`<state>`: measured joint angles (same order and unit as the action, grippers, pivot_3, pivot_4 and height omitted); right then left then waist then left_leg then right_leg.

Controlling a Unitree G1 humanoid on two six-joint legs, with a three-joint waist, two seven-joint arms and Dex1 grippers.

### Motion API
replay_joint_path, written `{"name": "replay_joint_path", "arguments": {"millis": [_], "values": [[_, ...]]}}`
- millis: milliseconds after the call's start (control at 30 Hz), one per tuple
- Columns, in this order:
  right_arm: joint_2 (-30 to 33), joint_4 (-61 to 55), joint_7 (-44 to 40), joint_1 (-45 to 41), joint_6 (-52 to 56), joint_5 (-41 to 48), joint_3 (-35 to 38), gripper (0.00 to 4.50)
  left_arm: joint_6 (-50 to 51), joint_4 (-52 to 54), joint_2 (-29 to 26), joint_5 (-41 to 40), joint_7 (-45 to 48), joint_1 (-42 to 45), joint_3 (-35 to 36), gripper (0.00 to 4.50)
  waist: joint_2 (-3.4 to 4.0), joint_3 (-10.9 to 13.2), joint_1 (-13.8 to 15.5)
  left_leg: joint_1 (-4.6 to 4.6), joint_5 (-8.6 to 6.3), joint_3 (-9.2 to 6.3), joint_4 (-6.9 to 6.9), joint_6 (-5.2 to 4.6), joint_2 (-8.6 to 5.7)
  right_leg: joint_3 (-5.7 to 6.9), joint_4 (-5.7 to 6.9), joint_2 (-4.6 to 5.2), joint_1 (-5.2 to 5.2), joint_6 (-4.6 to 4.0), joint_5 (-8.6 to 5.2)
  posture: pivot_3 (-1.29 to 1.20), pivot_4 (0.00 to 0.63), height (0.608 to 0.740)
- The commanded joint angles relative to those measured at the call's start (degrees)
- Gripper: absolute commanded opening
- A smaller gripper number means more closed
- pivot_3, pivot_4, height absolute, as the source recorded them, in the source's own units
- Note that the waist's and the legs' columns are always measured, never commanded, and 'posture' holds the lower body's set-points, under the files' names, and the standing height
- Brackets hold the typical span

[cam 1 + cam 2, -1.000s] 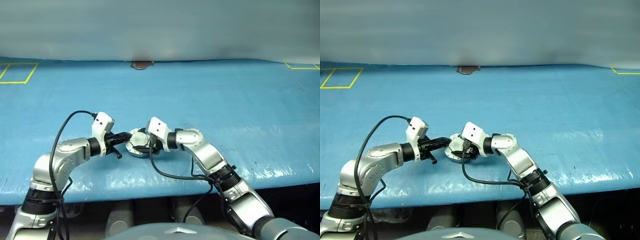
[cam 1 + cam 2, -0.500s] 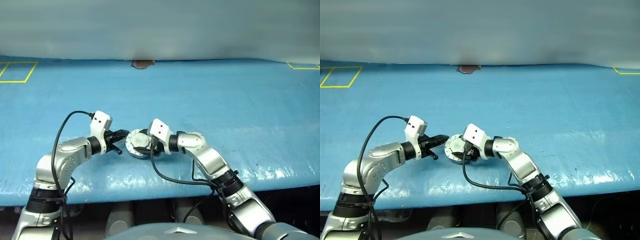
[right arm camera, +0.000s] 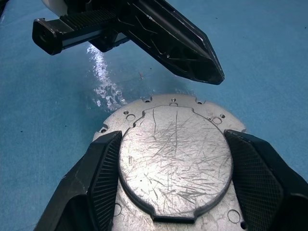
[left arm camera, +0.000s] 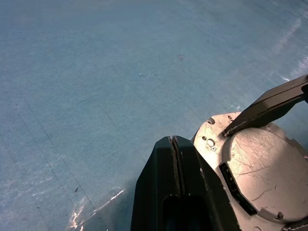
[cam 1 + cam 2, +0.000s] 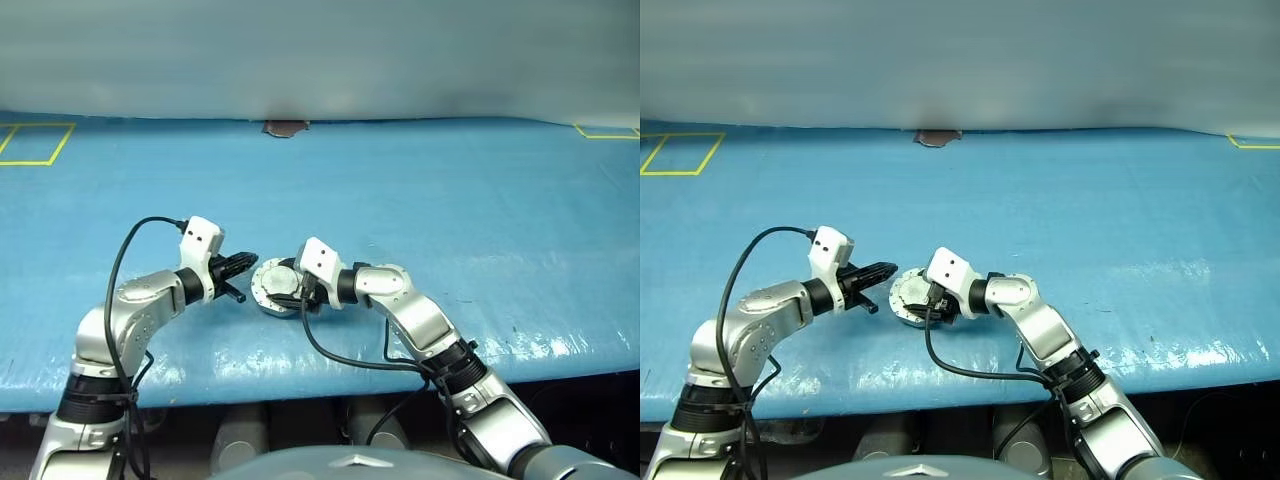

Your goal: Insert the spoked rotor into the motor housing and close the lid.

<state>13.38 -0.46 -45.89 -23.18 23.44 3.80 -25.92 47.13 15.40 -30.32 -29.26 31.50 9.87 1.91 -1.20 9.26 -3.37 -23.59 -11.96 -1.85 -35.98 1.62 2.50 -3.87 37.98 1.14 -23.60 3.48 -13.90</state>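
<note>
**Lid down on housing, right claw clamped round it, left claw shut beside it**

One round silver assembly on the blue table (image 5: 450, 180), near edge, a bit left of centre. What faces up is the lid (image 3: 175, 161), scratched pale disc with raised centre, lying flat on the motor housing (image 3: 219, 118), whose notched flange with screw holes shows around it. Looks closed or all but closed; can't tell if it's fully seated.

Spoked rotor: I see none loose on the table, so I judge it's already inside under the lid. Can't confirm, lid hides the cavity.

Right gripper (image 3: 175, 185): fingers spread wide, one each side of the lid, pinching the assembly by its raised centre. Left gripper (image 4: 174, 142): fingers pressed together, holding nothing, tips just beside the left edge of the housing; touching or a hair apart, can't tell.

Left to do, my guess: at most a last press on the lid, then let go.

Count: housing 1, lid 1, rotor 0 visible, grippers 2. Small brown mark (image 5: 285, 127) at far table edge, 1. Yellow taped outlines far left and far right, 2
</note>
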Motion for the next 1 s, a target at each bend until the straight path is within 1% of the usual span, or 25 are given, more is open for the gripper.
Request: {"name": "replay_joint_path", "arguments": {"millis": [33,400,600,833,900,933,967,1000], "values": [[0.4,0.8,0.8,1.0,1.2,-0.6,-0.1,3.04,-0.5,2.1,-0.8,-0.5,1.8,0.0,0.1,0.0,0.0,0.0,0.0,0.0,0.0,0.0,0.0,0.0,0.0,0.0,0.0,0.0,0.0,0.13,0.07,0.0,0.15,0.74],[0.4,1.0,0.6,1.0,1.2,-0.7,-0.3,3.04,0.4,3.3,-1.6,-1.4,4.8,-1.1,-0.6,0.0,0.0,0.0,0.0,0.0,0.0,0.0,0.0,0.0,0.0,0.0,0.0,0.0,0.0,0.14,0.08,0.0,0.15,0.74],[0.4,1.1,0.6,0.9,0.9,-0.9,-0.6,3.04,2.2,4.5,-3.3,-1.4,6.6,-2.3,-3.0,0.0,0.0,0.0,0.0,0.02,0.0,0.0,0.0,0.0,0.0,0.0,0.0,0.0,0.02,0.13,0.07,0.0,0.15,0.74],[0.8,0.4,0.7,1.9,1.7,-0.6,-0.3,3.04,1.8,4.4,-3.4,-0.7,6.6,-2.6,-4.6,0.0,0.0,0.0,0.0,0.04,0.0,0.0,-0.01,0.0,0.0,0.0,-0.01,0.01,0.06,0.09,0.05,0.0,0.15,0.74],[1.2,-0.4,0.7,2.6,2.2,-0.5,0.0,3.76,1.7,4.3,-3.3,-0.5,6.6,-2.7,-4.8,0.0,-0.01,0.0,0.2,0.04,0.0,0.0,0.0,0.0,0.0,0.0,-0.02,0.01,0.07,0.09,0.05,0.0,0.15,0.74],[1.5,-1.0,0.8,3.2,2.5,-0.4,0.3,3.96,1.5,4.1,-3.3,-0.4,6.7,-2.7,-5.0,0.0,0.0,0.0,0.3,0.04,0.0,0.0,0.0,0.0,-0.01,0.0,-0.03,0.01,0.07,0.09,0.05,0.0,0.15,0.74],[2.0,-1.9,1.1,4.0,3.0,-0.3,0.7,4.32,1.3,3.8,-3.2,-0.3,6.7,-2.7,-5.1,0.0,0.0,0.0,0.4,0.03,0.0,0.0,0.0,0.0,-0.01,0.0,-0.05,0.02,0.07,0.09,0.05,0.0,0.15,0.74],[2.6,-3.0,1.6,4.9,3.3,-0.5,1.0,4.41,1.1,3.6,-3.3,-0.2,6.8,-2.6,-5.2,0.0,-0.01,0.0,0.6,0.03,0.0,0.0,0.0,0.0,-0.02,0.0,-0.06,0.03,0.07,0.08,0.04,0.0,0.15,0.74]]}}
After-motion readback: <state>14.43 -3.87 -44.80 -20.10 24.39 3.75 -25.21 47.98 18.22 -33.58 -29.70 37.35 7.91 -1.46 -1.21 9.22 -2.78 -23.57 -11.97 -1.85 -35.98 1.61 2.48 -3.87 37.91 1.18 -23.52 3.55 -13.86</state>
